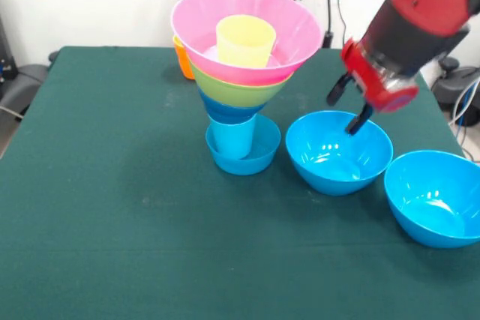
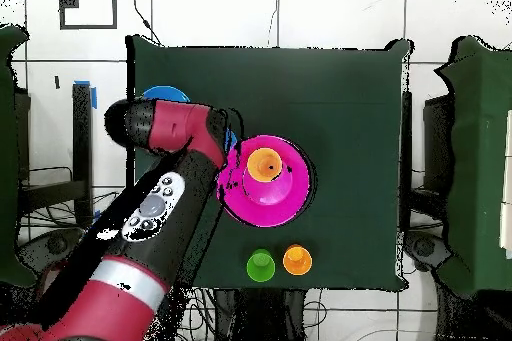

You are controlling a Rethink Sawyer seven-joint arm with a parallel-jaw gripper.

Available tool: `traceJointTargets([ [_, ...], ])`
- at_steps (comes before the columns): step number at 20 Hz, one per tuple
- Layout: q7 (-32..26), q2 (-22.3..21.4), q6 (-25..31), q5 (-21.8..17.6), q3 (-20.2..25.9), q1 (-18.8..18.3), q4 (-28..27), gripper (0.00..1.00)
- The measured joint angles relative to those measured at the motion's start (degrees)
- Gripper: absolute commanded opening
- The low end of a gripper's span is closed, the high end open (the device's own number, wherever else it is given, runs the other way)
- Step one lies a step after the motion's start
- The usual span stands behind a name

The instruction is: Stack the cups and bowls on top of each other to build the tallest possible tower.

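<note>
The tower stands mid-table: a small blue bowl point(image 1: 259, 157) at the base, a light blue cup point(image 1: 232, 136), a blue part, a lime green bowl point(image 1: 238, 92) and the big pink bowl point(image 1: 247, 65) on top, with a yellow cup point(image 1: 245, 40) inside it. From overhead the pink bowl point(image 2: 265, 195) hides the parts below. My gripper point(image 1: 349, 105) is open, just right of the tower. One finger point(image 1: 359, 119) is above a large blue bowl point(image 1: 337, 157); the other is behind its far rim. An orange cup point(image 1: 182, 58) stands behind the tower.
A second large blue bowl point(image 1: 435, 198) sits at the right on the green table point(image 1: 112, 222). Overhead, a green cup point(image 2: 261, 264) and the orange cup point(image 2: 296, 258) stand near the robot-side edge, and a blue bowl point(image 2: 160, 97) shows beside the arm.
</note>
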Motion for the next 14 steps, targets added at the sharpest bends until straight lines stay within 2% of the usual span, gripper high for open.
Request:
traceJointTargets([
  [6,0.0,-3.9,-2.1,0.9,-0.3,5.9,5.9,1.0],
  [14,0.3,-3.7,-5.8,3.2,-0.3,9.3,8.4,1.0],
])
